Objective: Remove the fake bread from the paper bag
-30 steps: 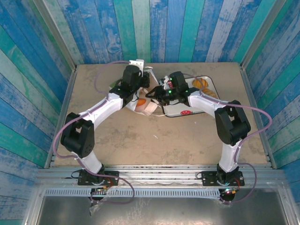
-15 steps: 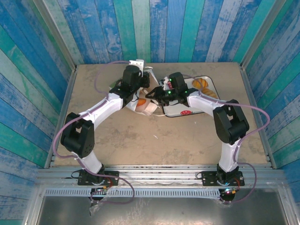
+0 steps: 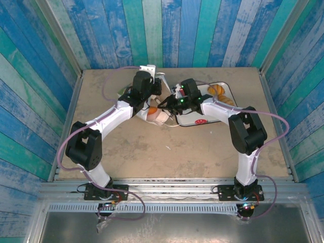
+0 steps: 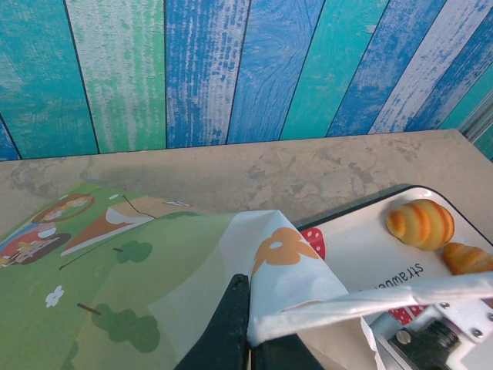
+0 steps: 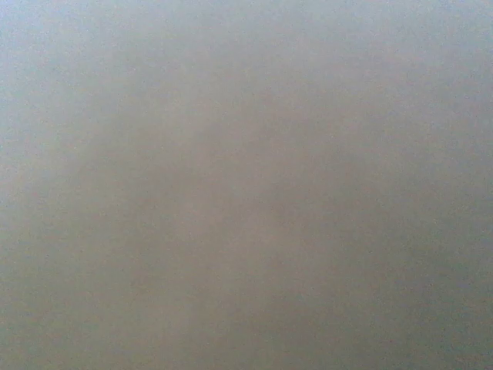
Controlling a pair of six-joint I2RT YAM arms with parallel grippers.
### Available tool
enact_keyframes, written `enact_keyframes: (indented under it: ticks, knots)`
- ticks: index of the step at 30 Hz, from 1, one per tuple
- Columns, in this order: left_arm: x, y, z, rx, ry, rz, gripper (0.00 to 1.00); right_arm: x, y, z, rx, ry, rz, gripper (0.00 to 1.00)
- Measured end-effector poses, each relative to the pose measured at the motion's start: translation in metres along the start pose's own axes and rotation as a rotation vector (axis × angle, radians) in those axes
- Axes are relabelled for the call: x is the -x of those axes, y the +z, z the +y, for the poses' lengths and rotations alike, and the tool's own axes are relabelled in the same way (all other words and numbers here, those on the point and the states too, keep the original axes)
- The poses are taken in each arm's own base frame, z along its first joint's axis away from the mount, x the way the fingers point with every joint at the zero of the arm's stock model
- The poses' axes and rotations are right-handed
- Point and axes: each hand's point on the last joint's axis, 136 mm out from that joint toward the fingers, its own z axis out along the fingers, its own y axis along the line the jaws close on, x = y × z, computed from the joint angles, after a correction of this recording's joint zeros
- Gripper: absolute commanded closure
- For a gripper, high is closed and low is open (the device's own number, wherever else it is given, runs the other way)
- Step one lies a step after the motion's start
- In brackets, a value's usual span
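While the left gripper [image 4: 246,335] is clamped tight on the rim of the paper bag [image 4: 154,285], its dark fingers pinch a fold of white paper that carries an orange flower mark. The bag lies at the far middle of the bench [image 3: 167,152], against the left end of the strawberry-printed tray [image 4: 362,250]. The bag's upper face carries a green printed scene. From above, an orange piece of fake bread [image 3: 152,110] is visible at the bag's mouth, between the two arms and inside the paper. The right gripper [image 3: 163,106] reaches across from the tray side and has its tip at or inside that mouth, just beside the orange piece. Whether it touches the piece cannot be determined. Its jaws are hidden by the paper and by the arm itself, so their opening cannot be told, nor whether anything is held. On the tray, well clear of the bag, sit two further pastries: a ribbed golden roll [image 4: 420,223] and, just beside it toward the right edge, a darker pastry [image 4: 468,258] cut off by the picture edge. A white paper strip [image 4: 400,297] crosses in front of the tray from the pinched fold toward the right. Whether it is a bag handle cannot be confirmed. Blue and green plank walls [image 4: 231,69] enclose the bench on three sides.
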Motion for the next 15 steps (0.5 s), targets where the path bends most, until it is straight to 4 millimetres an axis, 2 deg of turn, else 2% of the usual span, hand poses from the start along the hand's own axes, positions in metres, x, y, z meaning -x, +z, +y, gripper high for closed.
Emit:
enact_keyframes:
  ticks: [8, 15]
  knots:
    - [0.001, 0.000, 0.004, 0.021, 0.000, -0.006, 1.00, -0.007, -0.021, 0.012, -0.031, -0.047, -0.015, 0.76]
    - [0.002, 0.000, 0.007, 0.043, 0.001, -0.012, 1.00, -0.021, -0.041, 0.015, -0.081, -0.107, 0.002, 0.78]
